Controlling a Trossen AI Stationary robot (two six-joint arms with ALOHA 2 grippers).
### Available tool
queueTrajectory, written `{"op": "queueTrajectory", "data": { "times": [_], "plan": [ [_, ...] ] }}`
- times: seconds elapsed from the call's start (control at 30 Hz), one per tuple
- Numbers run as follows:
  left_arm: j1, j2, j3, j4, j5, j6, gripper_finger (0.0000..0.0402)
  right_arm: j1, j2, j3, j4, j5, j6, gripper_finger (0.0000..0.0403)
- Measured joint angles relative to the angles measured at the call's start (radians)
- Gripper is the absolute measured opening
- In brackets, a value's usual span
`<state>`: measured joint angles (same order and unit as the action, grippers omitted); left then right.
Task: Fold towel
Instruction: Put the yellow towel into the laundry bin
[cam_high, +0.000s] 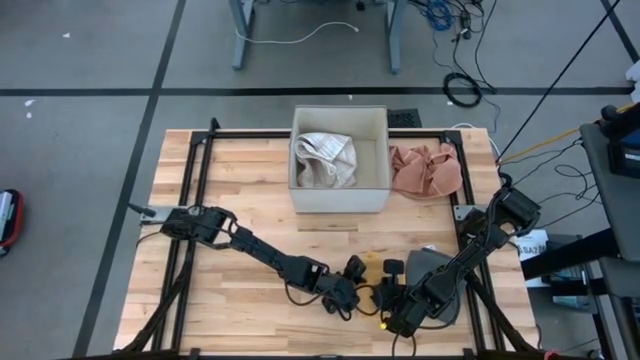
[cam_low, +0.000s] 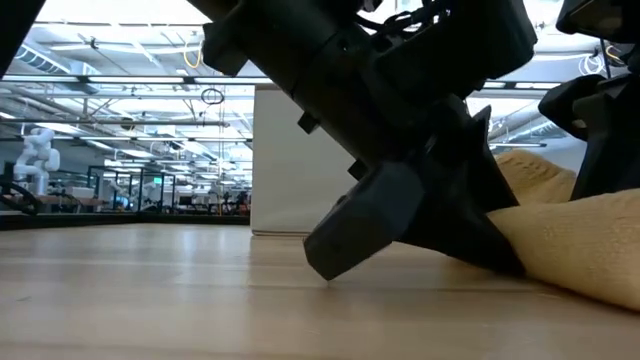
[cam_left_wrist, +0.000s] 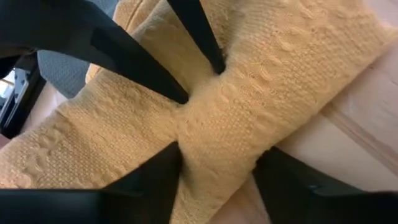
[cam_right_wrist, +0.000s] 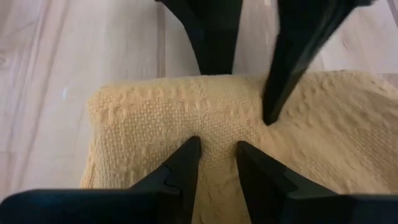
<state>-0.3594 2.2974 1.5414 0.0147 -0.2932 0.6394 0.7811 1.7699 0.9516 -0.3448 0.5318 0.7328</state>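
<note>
Right claw (cam_right_wrist: 217, 158) pinches your yellow towel (cam_right_wrist: 348, 162); left claw (cam_left_wrist: 217, 165) straddles it, spread. Your white box (cam_high: 375, 150) holds a whitish cloth (cam_high: 326, 160); a pink cloth (cam_high: 428, 170) lies beside.

A white open box (cam_high: 339, 199) sits at the back of the wooden table (cam_high: 250, 200) with crumpled whitish cloth (cam_high: 326, 160) inside, a pinkish cloth (cam_high: 427, 170) bunched just beside it, and a grey pad (cam_high: 431, 262) near the front.
</note>
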Motion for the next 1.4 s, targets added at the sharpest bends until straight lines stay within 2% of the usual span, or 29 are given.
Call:
{"op": "queueTrajectory", "data": {
  "times": [0.23,0.3,0.53,0.63,0.83,1.1,1.2,1.4],
  "plan": [
    [-0.001,-0.001,0.000,0.009,-0.051,0.017,0.0049,0.000,-0.007,0.000,-0.002,0.009,0.004,0.0100],
    [-0.005,-0.002,0.000,0.005,-0.071,0.023,0.0021,0.002,-0.024,0.000,-0.003,0.009,-0.002,0.0100],
    [-0.019,-0.059,-0.007,-0.048,-0.219,0.064,0.0017,0.037,-0.157,0.003,-0.004,0.016,-0.028,0.0100],
    [-0.030,-0.116,-0.005,-0.089,-0.292,0.076,0.0017,0.070,-0.222,0.003,-0.004,0.050,-0.047,0.0100],
    [-0.044,-0.220,-0.005,-0.244,-0.423,0.074,0.0017,0.153,-0.315,0.005,-0.002,0.073,-0.083,0.0100],
    [-0.038,-0.386,-0.005,-0.312,-0.552,0.081,0.0017,0.201,-0.305,0.005,-0.006,0.105,-0.083,0.0100],
    [-0.027,-0.451,-0.004,-0.306,-0.577,0.087,0.0017,0.206,-0.291,0.005,-0.003,0.109,-0.076,0.0100],
    [0.009,-0.559,-0.004,-0.241,-0.715,0.161,0.0017,0.210,-0.260,0.005,-0.004,0.126,-0.073,0.0100]
  ]
}}
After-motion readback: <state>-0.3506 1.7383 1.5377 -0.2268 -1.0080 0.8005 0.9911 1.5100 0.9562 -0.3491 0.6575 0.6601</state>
